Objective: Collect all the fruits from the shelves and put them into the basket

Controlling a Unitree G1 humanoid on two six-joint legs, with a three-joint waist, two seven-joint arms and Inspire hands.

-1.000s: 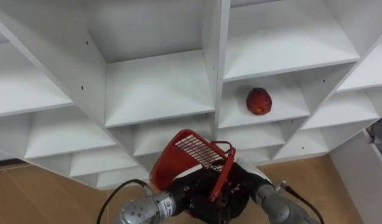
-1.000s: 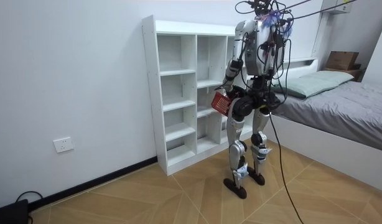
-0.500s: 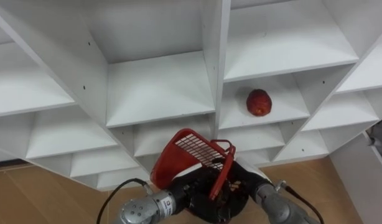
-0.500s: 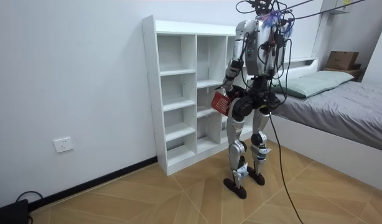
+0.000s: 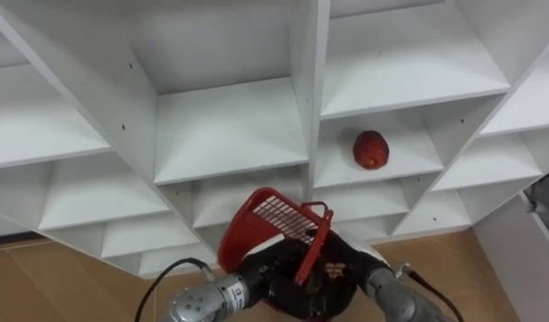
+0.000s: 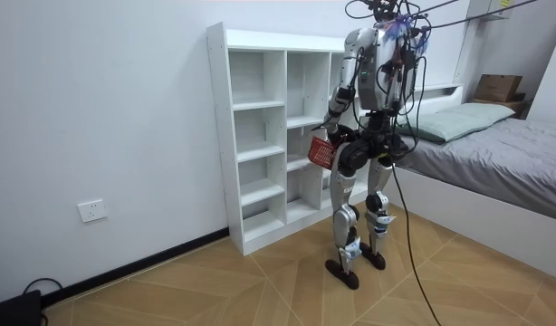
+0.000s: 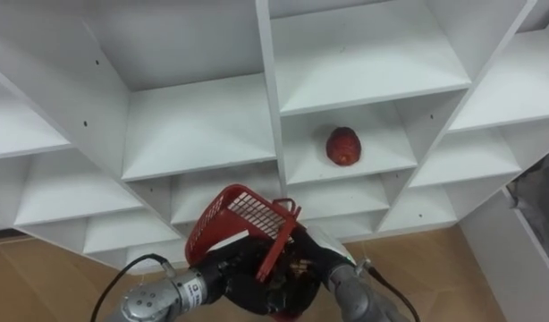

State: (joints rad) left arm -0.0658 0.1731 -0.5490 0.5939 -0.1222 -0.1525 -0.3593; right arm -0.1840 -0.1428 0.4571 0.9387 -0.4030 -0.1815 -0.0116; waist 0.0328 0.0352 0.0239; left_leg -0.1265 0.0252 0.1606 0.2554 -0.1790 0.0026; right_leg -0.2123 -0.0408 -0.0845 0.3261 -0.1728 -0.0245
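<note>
Left eye view shows the left hand (image 5: 259, 277) and the right hand (image 5: 350, 261) close together, both dark against the open top of a red basket (image 5: 273, 220); whether either one grasps it or merely props it cannot be told; the basket tilts up just above the hands, its handle (image 5: 316, 240) slanting down between them; a red fruit (image 5: 370, 149) (alone on its shelf) lies in the white closet (image 5: 225, 125), above the right hand and well apart from it; the room view has the robot standing before the closet.
</note>
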